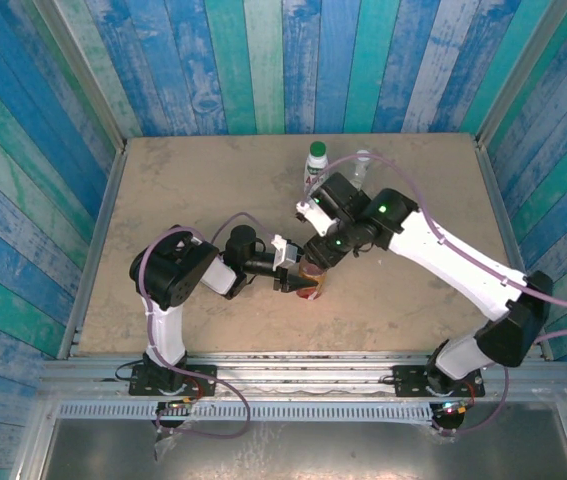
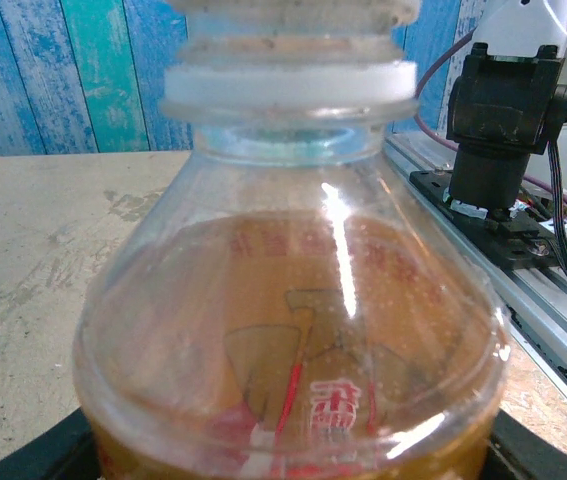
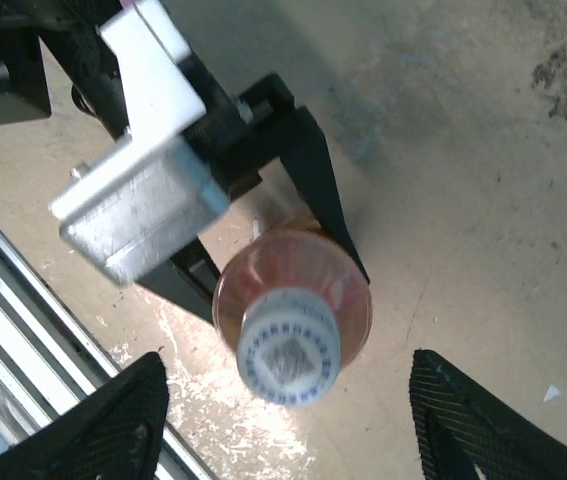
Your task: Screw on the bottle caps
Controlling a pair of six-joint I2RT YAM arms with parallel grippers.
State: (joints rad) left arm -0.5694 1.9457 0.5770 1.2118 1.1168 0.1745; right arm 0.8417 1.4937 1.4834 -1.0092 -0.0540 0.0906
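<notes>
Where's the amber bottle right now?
Top view: the amber bottle stands near the middle of the table, clamped by the left gripper. The open right gripper hovers over its white cap; the green-capped white bottle stands farther back.

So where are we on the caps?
Done, apparently: green cap sits on the white bottle. In hand: left gripper clamps the amber bottle, white cap on its neck, right gripper open above; tightness unclear. Remaining: the clear bottle, whose top is too small to judge.
</notes>
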